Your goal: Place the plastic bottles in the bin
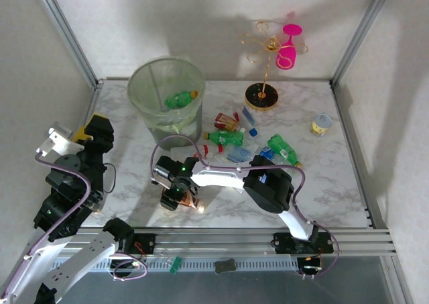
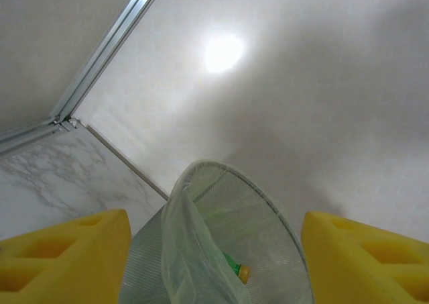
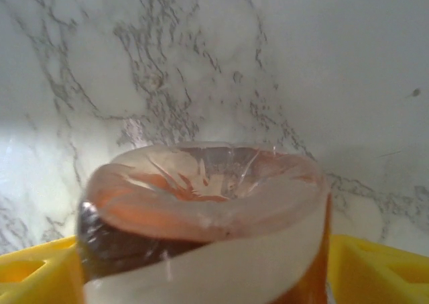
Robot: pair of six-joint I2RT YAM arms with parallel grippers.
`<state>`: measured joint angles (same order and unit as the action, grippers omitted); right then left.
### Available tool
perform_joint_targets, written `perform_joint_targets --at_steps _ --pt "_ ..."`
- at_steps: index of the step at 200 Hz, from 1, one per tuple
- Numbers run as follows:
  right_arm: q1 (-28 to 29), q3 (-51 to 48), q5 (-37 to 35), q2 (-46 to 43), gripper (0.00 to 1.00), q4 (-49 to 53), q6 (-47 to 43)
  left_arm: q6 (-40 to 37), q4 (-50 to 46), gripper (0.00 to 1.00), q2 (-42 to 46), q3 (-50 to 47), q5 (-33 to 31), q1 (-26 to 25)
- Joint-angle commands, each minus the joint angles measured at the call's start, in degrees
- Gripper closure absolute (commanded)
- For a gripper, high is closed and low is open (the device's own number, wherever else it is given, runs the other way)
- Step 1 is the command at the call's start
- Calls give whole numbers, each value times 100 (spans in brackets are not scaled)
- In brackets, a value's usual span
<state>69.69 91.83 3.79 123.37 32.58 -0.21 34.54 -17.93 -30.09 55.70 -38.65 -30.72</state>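
The bin (image 1: 139, 97) (image 2: 268, 227) stands at the table's (image 1: 335, 176) far left with a green bottle (image 1: 181, 100) (image 2: 234, 268) inside. Near the front edge, the right gripper (image 1: 175, 196) (image 3: 208, 267) is open around an orange-tinted bottle (image 1: 186, 200) (image 3: 201, 203). More bottles (image 1: 231, 137) lie scattered mid-table. The left gripper (image 1: 90, 131) (image 2: 214, 257) is spread wide and empty, facing the bin.

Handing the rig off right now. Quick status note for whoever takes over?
Left end effector: open, empty, pointed at the bin.
Right end effector: open around an orange-tinted bottle, in front of the bin and not yet over it.
Done: one green bottle lies in the bin.
Left: grasp and bin the orange-tinted bottle, then the loose bottles scattered on the table to the right of the bin.
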Motion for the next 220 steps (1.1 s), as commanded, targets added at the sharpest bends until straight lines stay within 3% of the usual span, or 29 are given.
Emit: perform_joint_targets --at_steps 1,66,110,148,191,220 --pt "53 121 -210 -76 20 43 1 -40 -71 32 30 -68 -52 -32" --pt "53 -353 -175 -1116 35 -448 89 -165 -17 31 -89 -20 166 -26" --pt "-28 -582 -171 -2288 38 -742 289 -571 171 31 -409 193 826 -31" --pt "-439 -907 557 -3240 40 -1152 606 -757 199 31 -618 383 1357 -40" --pt "-173 -676 128 -2437 40 -434 271 -902 58 31 -661 591 1439 -35" --pt "4 -517 -395 -1678 32 -178 197 -883 -32 31 -574 688 1082 -40"
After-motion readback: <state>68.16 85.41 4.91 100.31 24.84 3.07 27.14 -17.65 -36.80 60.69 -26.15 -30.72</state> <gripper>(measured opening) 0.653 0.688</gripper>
